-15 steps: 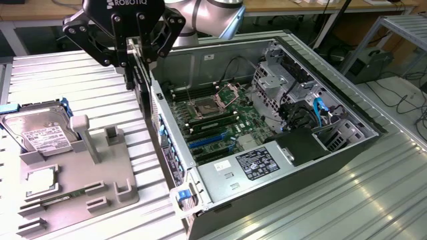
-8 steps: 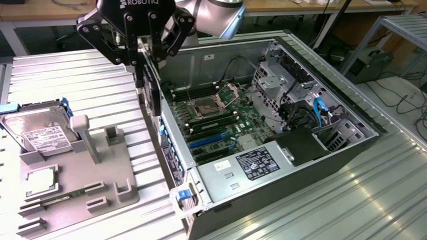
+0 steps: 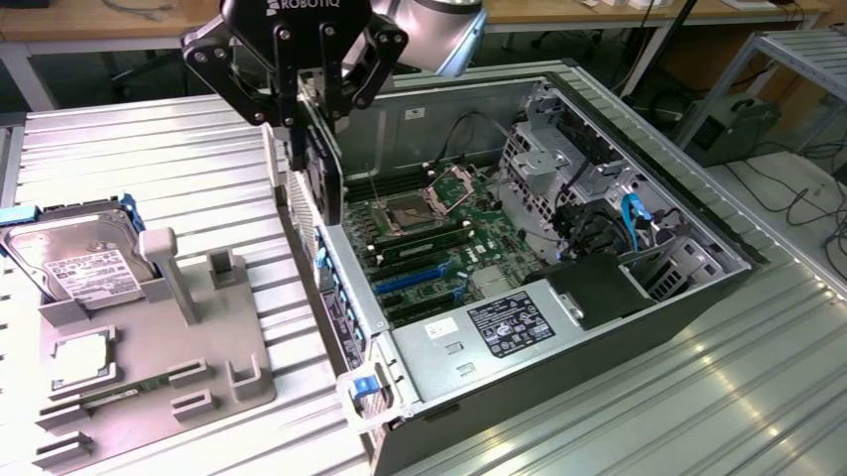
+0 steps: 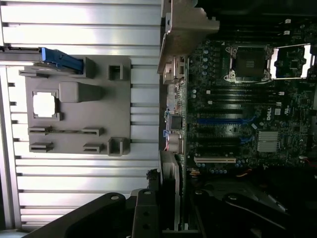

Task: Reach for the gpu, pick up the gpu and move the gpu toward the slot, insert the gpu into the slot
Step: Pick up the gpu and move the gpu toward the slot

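Ribbed metal tabletop (image 3: pixel 159 139) carries an open computer case (image 3: pixel 688 297) lying on its side, with desks and cables in the background.

At the upper part of the exterior view, the gripper (image 3: pixel 313 117) points down, its black fingers clenched on the top edge of the gpu (image 3: pixel 324 188). The card hangs upright and edge-down, a dark flat board. A pale edge runs along the side facing the exterior view's right. The gpu hangs over the case's wall on the exterior view's left, its lower edge near the rim, touching nothing I can make out.

In the wrist view the card is seen edge-on (image 4: pixel 170 183), running along the line where the case meets the table.

Inside the case lies the green motherboard (image 3: pixel 483 233). The slot (image 3: pixel 413 279), a long blue strip, sits on it below and toward the exterior view's right of the card, apart from it and unfilled. In the wrist view the slot (image 4: pixel 220 120) lies well inside the board from the card's edge. Just beyond it is the square processor socket (image 3: pixel 401 213). A labelled power supply (image 3: pixel 510 327) fills the near corner.

On the table to the exterior view's left stands a grey fixture (image 3: pixel 238 387). It holds a hard drive (image 3: pixel 82 263) on edge, a square chip (image 3: pixel 82 359) and a memory stick (image 3: pixel 133 389).
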Robot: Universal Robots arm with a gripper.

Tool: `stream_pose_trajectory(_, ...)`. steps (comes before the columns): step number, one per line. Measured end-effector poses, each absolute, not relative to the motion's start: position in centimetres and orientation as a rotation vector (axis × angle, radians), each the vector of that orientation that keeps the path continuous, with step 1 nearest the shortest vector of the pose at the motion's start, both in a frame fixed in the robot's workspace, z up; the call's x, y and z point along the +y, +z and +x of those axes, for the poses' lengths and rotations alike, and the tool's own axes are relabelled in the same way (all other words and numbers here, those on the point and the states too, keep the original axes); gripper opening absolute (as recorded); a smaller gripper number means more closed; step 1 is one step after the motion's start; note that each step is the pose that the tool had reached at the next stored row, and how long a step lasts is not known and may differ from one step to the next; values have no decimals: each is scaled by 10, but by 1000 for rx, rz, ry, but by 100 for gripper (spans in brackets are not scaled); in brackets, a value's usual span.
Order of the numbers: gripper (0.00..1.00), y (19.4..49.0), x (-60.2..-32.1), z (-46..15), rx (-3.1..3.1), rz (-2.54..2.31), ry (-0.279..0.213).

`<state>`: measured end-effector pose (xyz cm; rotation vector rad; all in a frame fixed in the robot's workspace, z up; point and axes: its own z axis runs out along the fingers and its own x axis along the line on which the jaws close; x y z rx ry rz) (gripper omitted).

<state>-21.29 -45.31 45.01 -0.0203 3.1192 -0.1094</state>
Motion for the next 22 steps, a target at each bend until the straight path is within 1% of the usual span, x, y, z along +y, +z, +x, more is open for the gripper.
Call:
stream_pose_trajectory(5,28,450,-453,-208,3119,-20,-105)
stream_pose_trajectory(7,28,450,-453,-205,3120,-20,-79)
stream_pose_trajectory(22,28,449,-453,-193,3120,-20,-79)
